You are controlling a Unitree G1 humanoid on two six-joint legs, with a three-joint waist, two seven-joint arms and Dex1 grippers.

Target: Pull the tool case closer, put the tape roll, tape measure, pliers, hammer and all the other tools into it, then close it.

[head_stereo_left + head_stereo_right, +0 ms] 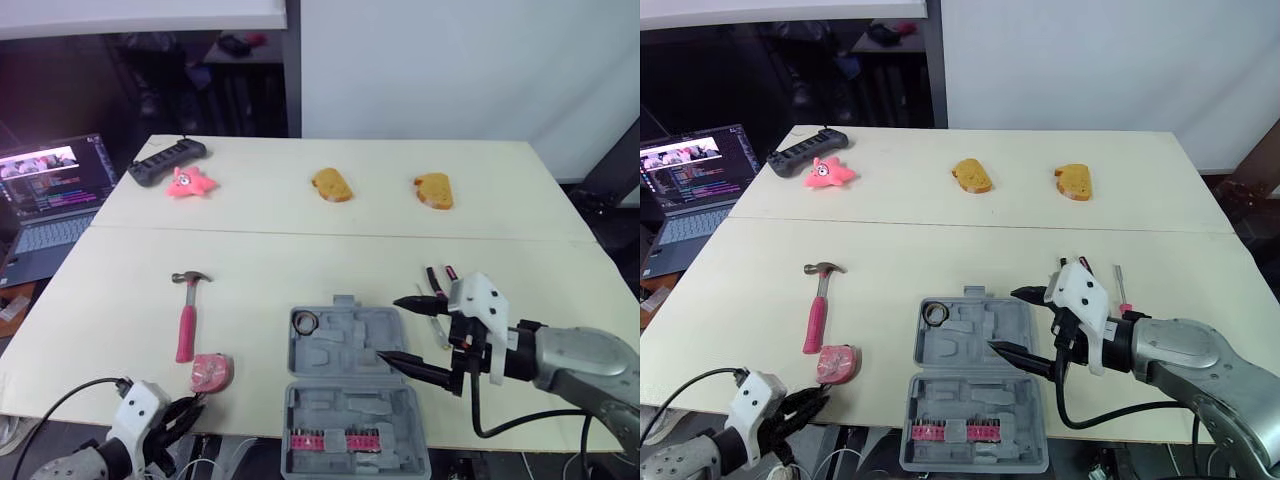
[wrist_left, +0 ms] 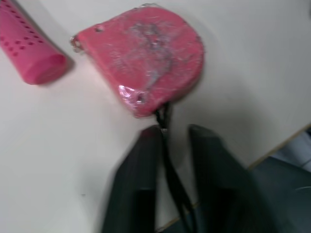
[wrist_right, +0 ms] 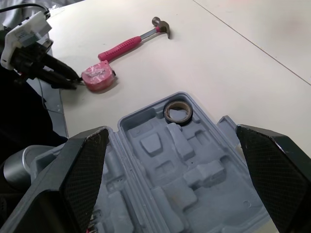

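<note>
Grey tool case (image 1: 340, 405) lies open, tape roll (image 1: 305, 322) inside; pink hammer (image 1: 187, 325) and tape measure (image 1: 211, 373) lie left of it.

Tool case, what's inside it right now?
The tape roll sits in a far corner pocket of the tool case; a row of pink bits lines the near half. A finger of the right gripper covers part of one pocket.

Desk (image 1: 300, 270): two cream tabletops butted along one seam running left to right.
Wall (image 1: 450, 60): plain white, behind the desk's far right.
Back left: dark recess (image 1: 200, 90) with dim clutter.
Left side: open laptop (image 1: 50, 195), screen lit.
</note>
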